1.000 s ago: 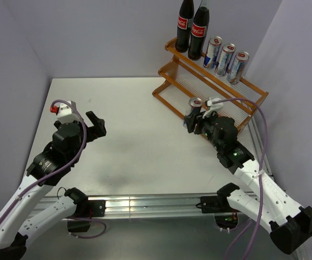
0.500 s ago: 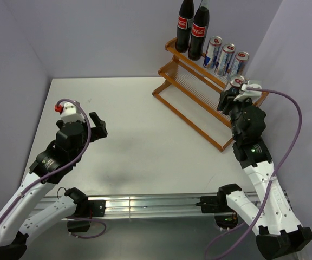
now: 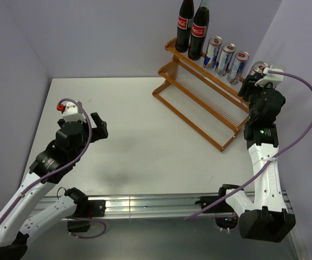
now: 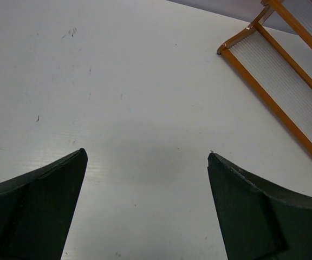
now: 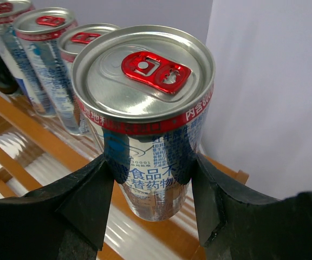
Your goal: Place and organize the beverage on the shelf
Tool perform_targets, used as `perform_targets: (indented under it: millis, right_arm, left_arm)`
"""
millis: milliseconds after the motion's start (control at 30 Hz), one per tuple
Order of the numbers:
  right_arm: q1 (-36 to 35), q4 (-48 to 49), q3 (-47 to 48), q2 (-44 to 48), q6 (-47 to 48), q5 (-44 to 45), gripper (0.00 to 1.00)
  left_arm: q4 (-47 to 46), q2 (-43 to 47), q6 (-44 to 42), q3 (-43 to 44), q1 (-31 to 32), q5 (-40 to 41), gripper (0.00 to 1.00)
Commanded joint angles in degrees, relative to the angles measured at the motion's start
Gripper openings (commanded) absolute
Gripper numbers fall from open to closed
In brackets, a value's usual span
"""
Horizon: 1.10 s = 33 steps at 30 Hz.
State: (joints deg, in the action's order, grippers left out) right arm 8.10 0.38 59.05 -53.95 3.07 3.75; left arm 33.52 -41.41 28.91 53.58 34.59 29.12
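Observation:
The orange-brown stepped shelf (image 3: 199, 105) stands at the back right. Two dark cola bottles (image 3: 193, 30) stand at the far end of its upper tier, with three silver-blue cans (image 3: 226, 57) in a row beside them. My right gripper (image 3: 256, 81) is shut on a fourth can (image 5: 145, 124) and holds it upright just above the near end of the upper tier (image 5: 47, 149), next to the row. Its base looks a little above the rods. My left gripper (image 3: 99, 127) is open and empty over the bare table (image 4: 145, 108), left of the shelf's lower tier (image 4: 286, 92).
The side wall (image 5: 270, 92) is close behind the held can. The back wall is right behind the bottles. A metal rail (image 3: 145, 205) runs along the table's near edge by the arm bases.
My right gripper has carried the can from near the shelf's lower tier up and to the right, to the near end of the upper tier. The left arm barely moved.

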Motion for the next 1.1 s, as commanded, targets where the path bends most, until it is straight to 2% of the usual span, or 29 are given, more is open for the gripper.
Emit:
perform_targets:
  millis: [0,400,733,933,1067]
  right_arm:
    - [2.18,7.53,5.72,-0.97,-0.08,-5.24,0.0]
    - [5.17,6.83,7.58,-7.21,-1.05,-6.56,0.0]
    - [5.79,6.83,5.99,-8.89,-1.57,-6.47,0.0]
    - [5.79,6.47,5.9,-9.5,-2.89,-5.59,0.1]
    - [5.79,5.95,6.34,-10.03,-2.98,-5.77,0.2]
  left_arm:
    - [-2.67,0.54,-1.75,-0.23,-0.84,-2.4,1.0]
    - [-3.37,0.98,-2.71,-0.76,-1.37,-5.03,0.99]
    - [-3.64,0.28,-2.89,-0.94,-2.16,-5.66,1.0]
    - [-3.81,0.1,-3.15,-0.94,-2.42,-6.45,0.99]
    - [-3.81,0.01,-3.33,-1.02,-2.68,-6.62,1.0]
